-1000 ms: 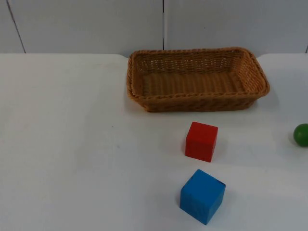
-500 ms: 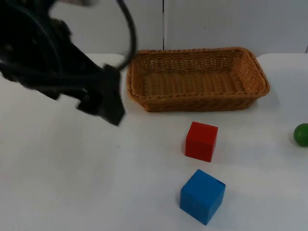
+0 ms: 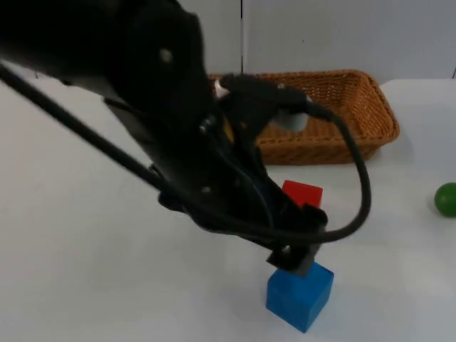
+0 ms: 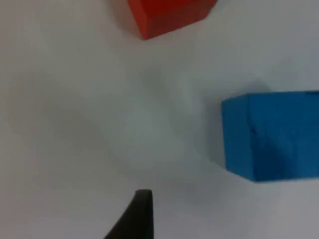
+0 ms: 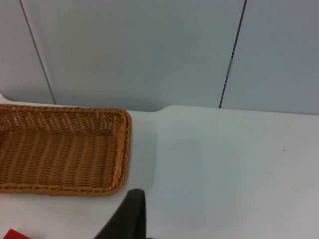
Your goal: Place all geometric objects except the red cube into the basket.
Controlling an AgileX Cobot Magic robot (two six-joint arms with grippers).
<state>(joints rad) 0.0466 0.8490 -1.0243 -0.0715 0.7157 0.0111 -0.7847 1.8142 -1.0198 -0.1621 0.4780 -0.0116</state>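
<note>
The left arm has swept in across the white table [image 3: 85, 235] within the last second, so the first pick is starting. The basket [image 3: 356, 114], still without any object in it, stands against the partition. Nearer the camera than the basket lies the red cube [image 3: 305, 192], and nearer still the blue cube [image 3: 299, 299]. The left gripper [image 3: 292, 258] hovers over bare table to the left of the blue cube; whether its fingers are apart cannot be told. The green ball [image 3: 447, 199] lies off the basket's right end. The right arm waits.
</note>
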